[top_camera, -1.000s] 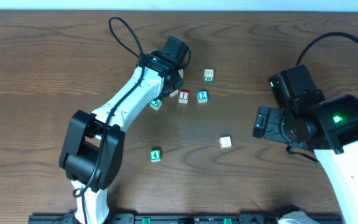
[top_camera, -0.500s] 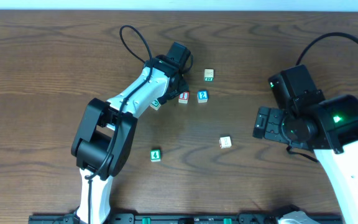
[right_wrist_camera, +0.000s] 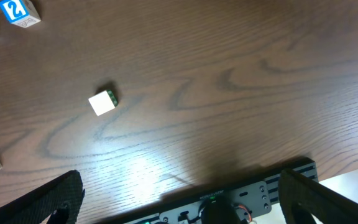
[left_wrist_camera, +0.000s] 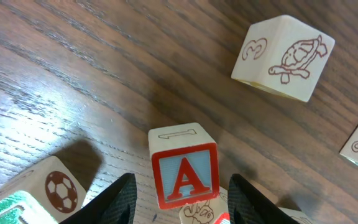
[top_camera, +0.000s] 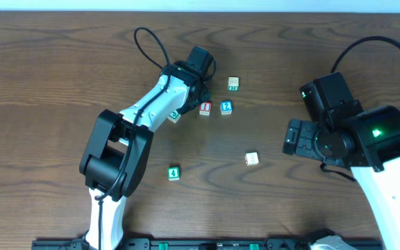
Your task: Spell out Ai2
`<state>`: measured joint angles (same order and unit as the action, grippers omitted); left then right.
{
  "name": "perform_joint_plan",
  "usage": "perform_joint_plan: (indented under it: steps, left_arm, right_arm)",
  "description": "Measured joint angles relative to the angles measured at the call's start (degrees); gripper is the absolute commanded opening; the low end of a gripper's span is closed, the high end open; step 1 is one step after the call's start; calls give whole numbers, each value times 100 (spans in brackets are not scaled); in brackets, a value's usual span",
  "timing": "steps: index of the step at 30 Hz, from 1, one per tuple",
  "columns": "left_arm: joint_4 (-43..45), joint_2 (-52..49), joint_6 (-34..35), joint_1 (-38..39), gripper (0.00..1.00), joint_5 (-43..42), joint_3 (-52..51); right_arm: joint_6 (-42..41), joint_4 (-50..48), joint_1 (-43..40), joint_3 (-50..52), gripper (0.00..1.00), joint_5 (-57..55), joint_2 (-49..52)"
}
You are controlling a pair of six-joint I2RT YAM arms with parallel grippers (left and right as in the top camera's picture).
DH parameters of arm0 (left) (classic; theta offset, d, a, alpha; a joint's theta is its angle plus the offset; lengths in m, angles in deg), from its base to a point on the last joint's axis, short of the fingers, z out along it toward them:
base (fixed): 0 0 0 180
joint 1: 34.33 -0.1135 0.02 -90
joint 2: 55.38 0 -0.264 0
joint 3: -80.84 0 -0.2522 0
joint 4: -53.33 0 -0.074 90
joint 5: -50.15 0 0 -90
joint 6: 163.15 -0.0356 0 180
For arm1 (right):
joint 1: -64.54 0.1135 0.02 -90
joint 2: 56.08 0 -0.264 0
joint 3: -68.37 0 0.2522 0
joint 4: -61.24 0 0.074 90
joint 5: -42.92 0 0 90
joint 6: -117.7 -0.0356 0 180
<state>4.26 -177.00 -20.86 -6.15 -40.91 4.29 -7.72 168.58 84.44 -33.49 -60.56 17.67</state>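
6 blocks show overhead. Nearest: green 4 block (top_camera: 173, 173), then plain block (top_camera: 252, 159). Farther: red I block (top_camera: 205, 108) just beside blue 2 block (top_camera: 226, 107), half-hidden block (top_camera: 175, 116) under left arm (top_camera: 151, 104), far block (top_camera: 232, 83). Left gripper (left_wrist_camera: 180, 182) straddles A block (left_wrist_camera: 184, 168), jaws apart w/ gaps both sides, gripping nothing. Right gripper (right_wrist_camera: 179, 190) spread wide, empty.

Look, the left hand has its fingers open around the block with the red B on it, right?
Not quite. The letter on that block is an A, not a B. The left wrist view shows the block with the red A sitting between the open fingers of the left hand.
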Motion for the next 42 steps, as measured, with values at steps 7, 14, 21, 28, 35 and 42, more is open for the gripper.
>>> perform_joint_plan:
  steps: [7,14,21,28,35,42]
  left_arm:
    - [4,0,0,0,47,20,2]
    - [140,0,-2,0,48,22,2]
    - [177,0,-35,0,50,151,2]
    - [177,0,-76,0,50,151,0]
    - [177,-22,-111,0,52,151,2]
    - [186,-127,-114,0,53,151,2]
  right_arm:
    - [0,0,0,0,99,0,0]
    - [0,0,0,0,99,0,0]
    - [0,0,0,0,99,0,0]
    - [0,0,0,0,99,0,0]
    - [0,0,0,0,99,-2,0]
    - [0,0,0,0,99,-7,0]
